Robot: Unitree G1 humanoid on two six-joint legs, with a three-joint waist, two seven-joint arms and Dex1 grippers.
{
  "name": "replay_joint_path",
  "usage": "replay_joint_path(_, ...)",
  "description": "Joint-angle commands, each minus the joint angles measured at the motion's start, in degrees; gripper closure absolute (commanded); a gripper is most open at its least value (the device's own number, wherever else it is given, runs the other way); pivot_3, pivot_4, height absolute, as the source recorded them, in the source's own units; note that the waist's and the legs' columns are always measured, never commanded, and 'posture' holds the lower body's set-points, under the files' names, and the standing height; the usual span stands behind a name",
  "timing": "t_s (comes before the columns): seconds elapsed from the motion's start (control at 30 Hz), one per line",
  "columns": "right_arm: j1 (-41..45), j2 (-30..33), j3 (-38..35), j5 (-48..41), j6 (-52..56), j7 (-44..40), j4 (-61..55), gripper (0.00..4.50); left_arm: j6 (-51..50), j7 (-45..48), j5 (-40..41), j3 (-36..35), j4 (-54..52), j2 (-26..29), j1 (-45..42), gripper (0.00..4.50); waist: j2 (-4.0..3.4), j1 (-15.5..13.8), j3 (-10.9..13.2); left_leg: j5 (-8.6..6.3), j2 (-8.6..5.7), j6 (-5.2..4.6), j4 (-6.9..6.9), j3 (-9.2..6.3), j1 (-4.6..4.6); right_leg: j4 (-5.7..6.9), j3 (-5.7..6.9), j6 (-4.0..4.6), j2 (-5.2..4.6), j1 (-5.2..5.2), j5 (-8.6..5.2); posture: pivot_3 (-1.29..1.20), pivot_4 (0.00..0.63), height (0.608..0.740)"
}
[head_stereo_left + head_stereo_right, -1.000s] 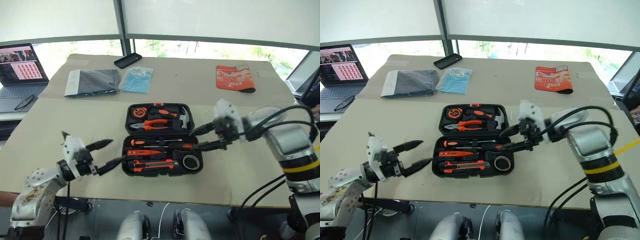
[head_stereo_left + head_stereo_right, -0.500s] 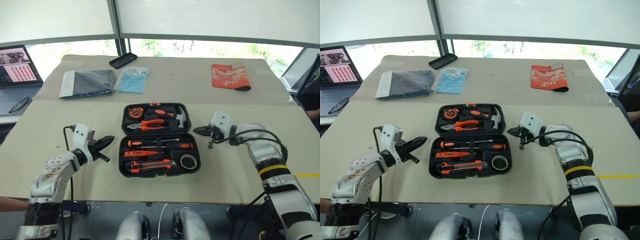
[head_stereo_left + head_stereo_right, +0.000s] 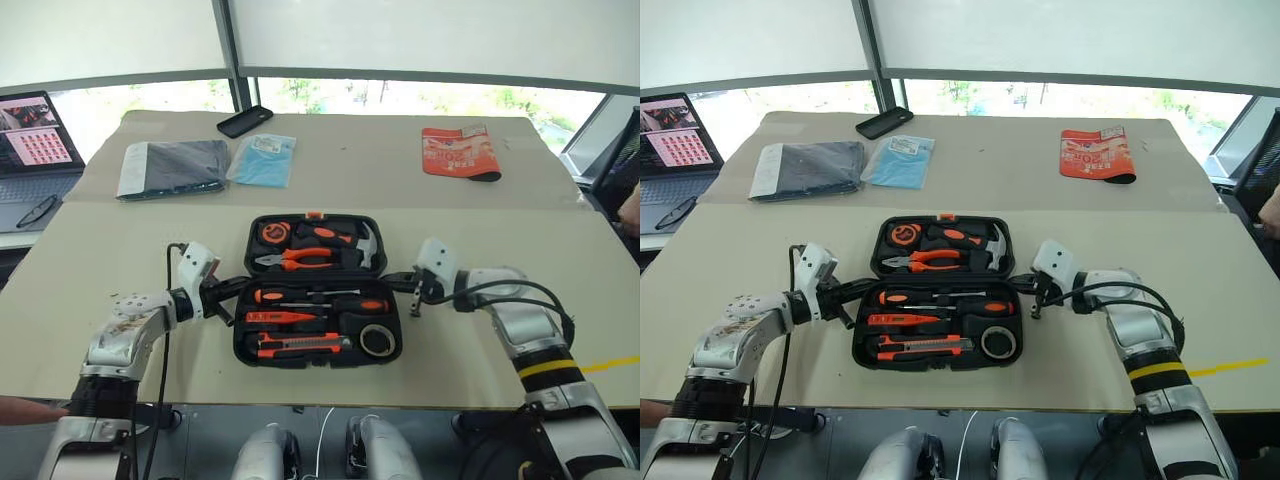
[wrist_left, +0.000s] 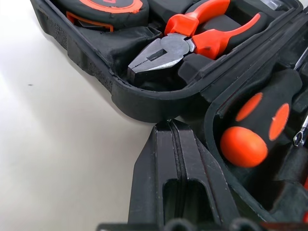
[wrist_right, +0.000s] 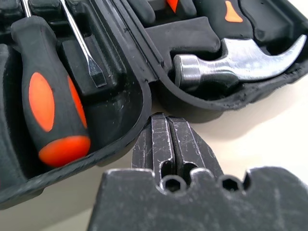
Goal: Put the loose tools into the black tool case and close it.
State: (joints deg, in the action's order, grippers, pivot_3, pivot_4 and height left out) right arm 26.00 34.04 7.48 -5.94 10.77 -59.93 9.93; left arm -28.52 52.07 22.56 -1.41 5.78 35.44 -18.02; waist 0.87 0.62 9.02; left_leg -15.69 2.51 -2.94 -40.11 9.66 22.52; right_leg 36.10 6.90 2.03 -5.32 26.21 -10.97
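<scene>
Both grippers have dropped in, fingers pressed together: left gripper (image 3: 236,288), right gripper (image 3: 396,283) flank the open case (image 3: 316,295) mid-frame. Screwdrivers (image 3: 305,297) look packed; I've only closing left.

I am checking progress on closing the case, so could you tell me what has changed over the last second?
Both grippers shut and came in to the hinge notches of the open case: the left gripper from the left, the right gripper down from above its right side. Neither holds anything. The case is still open, with the tools in their recesses.
</scene>
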Motion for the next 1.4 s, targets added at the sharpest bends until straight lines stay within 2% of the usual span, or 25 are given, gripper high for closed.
replay_joint_path(0.03,-2.3,0.3,-1.8,-4.1,3.3,-0.5,-7.4,4.5,1.2,2.2,0.9,0.9,-2.9,-1.0,0.1,4.47,0.0,-0.1,0.0,0.0,-0.01,-0.01,0.01,0.0,0.0,-0.01,0.0,0.0,0.0,0.0,0.0,0.0,0.15,0.74)
replay_joint_path(0.2,-4.5,0.3,-3.8,-3.9,3.7,2.3,-7.8,4.5,1.4,3.1,1.8,-2.4,-2.3,0.3,0.8,4.47,0.01,-0.1,0.0,-0.01,-0.01,-0.02,0.0,-0.01,0.01,-0.02,0.0,-0.01,0.0,0.01,-0.01,0.0,0.15,0.74)
replay_joint_path(0.27,-4.5,0.9,-6.7,-7.3,7.1,1.9,-8.8,4.5,2.0,5.1,1.8,-4.0,-2.8,3.0,1.5,3.97,0.02,0.0,0.0,-0.01,-0.01,-0.02,-0.01,-0.01,0.01,-0.03,0.0,-0.02,0.01,0.0,-0.01,0.0,0.15,0.74)
replay_joint_path(0.3,-4.5,1.1,-7.7,-8.6,8.8,1.9,-9.3,3.91,2.6,6.0,1.6,-4.5,-2.7,4.0,1.7,3.76,0.03,0.0,0.0,-0.01,-0.01,-0.02,-0.02,-0.01,0.01,-0.02,0.0,-0.03,0.0,0.0,-0.01,0.0,0.15,0.74)
replay_joint_path(0.43,-3.5,6.6,-10.1,-15.2,20.2,-1.8,-14.3,2.71,-8.2,4.4,3.1,-7.4,-3.6,10.4,0.4,2.3,0.03,0.0,0.0,0.01,0.01,0.01,-0.03,-0.08,-0.01,0.01,-0.04,-0.03,-0.1,0.01,-0.01,0.0,0.15,0.74)
replay_joint_path(0.5,-1.5,10.0,-10.1,-15.6,32.3,1.9,-16.3,1.96,-12.7,5.8,4.7,-7.2,-4.6,13.1,-0.4,1.49,0.03,0.0,0.0,-0.02,0.03,-0.03,-0.03,-0.15,-0.02,-0.01,-0.04,-0.03,-0.17,-0.01,-0.02,0.0,0.15,0.74)
replay_joint_path(0.53,1.1,11.4,-10.0,-17.6,39.9,2.5,-16.5,1.82,-18.0,5.1,5.7,-6.8,-5.0,14.2,-2.5,1.33,0.03,0.0,0.0,-0.03,0.03,-0.05,-0.04,-0.16,-0.03,0.01,-0.04,-0.03,-0.17,-0.01,-0.02,0.0,0.15,0.74)
replay_joint_path(0.57,3.9,12.0,-10.4,-19.9,46.2,2.8,-16.2,1.22,-23.9,4.8,7.5,-6.5,-5.2,15.0,-4.8,0.68,0.05,-0.1,0.1,-0.17,0.03,-0.28,-0.02,-0.19,-0.03,0.01,-0.05,-0.02,-0.25,-0.01,-0.01,0.0,0.15,0.74)
replay_joint_path(0.6,6.9,12.0,-10.5,-21.5,51.3,3.3,-15.3,1.02,-28.3,4.1,9.1,-6.4,-5.4,14.9,-7.2,0.53,0.09,-0.1,0.1,-0.17,0.03,-0.29,-0.08,-0.2,-0.02,0.06,-0.05,-0.01,-0.22,-0.01,-0.01,0.0,0.15,0.74)
replay_joint_path(0.63,9.9,11.6,-10.2,-22.5,55.8,4.0,-13.7,0.59,-32.6,3.0,10.3,-6.3,-4.9,14.4,-9.6,0.07,0.13,0.0,0.1,-0.13,0.03,-0.33,-0.09,-0.23,0.11,0.06,-0.05,0.03,-0.22,0.07,0.03,0.0,0.15,0.74)
replay_joint_path(0.7,16.2,9.6,-8.1,-20.6,63.8,8.5,-8.3,0.03,-40.5,-3.0,9.6,-6.2,-1.4,11.2,-15.6,0.0,0.16,-0.1,0.1,-0.01,0.02,-0.37,-0.13,-0.26,0.18,0.1,-0.01,0.1,-0.09,0.11,0.09,0.0,0.15,0.74)
replay_joint_path(0.73,18.5,8.4,-7.3,-19.8,66.6,10.5,-5.9,0.03,-44.2,-6.2,8.5,-6.0,0.2,9.8,-17.9,0.0,0.17,-0.1,0.1,0.02,0.01,-0.36,-0.13,-0.28,0.14,0.11,0.0,0.11,-0.01,0.05,0.1,0.0,0.15,0.74)
replay_joint_path(0.83,22.7,5.4,-5.6,-18.6,69.1,13.8,-1.4,0.03,-46.5,-11.3,6.8,-5.7,2.2,6.6,-21.2,0.0,0.19,0.0,0.1,0.24,-0.01,-0.15,-0.11,-0.28,0.1,0.11,-0.01,0.1,0.03,-0.02,0.1,0.0,0.15,0.74)
replay_joint_path(1.0,28.6,0.5,-4.0,-16.7,70.3,18.2,7.1,0.03,-47.2,-14.0,5.6,-3.7,3.9,3.9,-23.9,0.0,0.22,0.4,0.1,0.36,-0.16,0.0,0.0,-0.18,0.39,0.07,-0.03,0.53,0.03,0.26,0.36,0.0,0.15,0.74)
replay_joint_path(1.3,30.2,-1.3,1.8,-13.3,64.7,18.6,14.8,0.03,-44.6,-16.2,4.7,-3.2,6.4,1.1,-23.6,0.0,0.22,0.2,0.1,0.36,-0.31,0.01,0.08,-0.18,0.37,0.03,0.03,0.5,-0.08,0.25,0.35,0.0,0.15,0.74)
replay_joint_path(1.33,30.2,-1.2,2.6,-12.9,64.4,18.5,15.2,0.53,-43.9,-16.6,4.4,-3.3,7.0,0.5,-23.7,0.0,0.22,0.2,0.1,0.36,-0.31,0.01,0.07,-0.19,0.33,0.03,0.03,0.48,-0.08,0.2,0.36,0.0,0.15,0.74)
replay_joint_path(1.4,30.2,-1.2,3.6,-12.0,63.5,18.3,16.0,1.11,-41.6,-17.8,3.6,-4.1,8.3,-0.8,-23.8,0.0,0.22,0.2,0.1,0.36,-0.33,0.01,0.07,-0.19,0.29,0.05,0.03,0.46,-0.11,0.16,0.36,0.0,0.15,0.74)
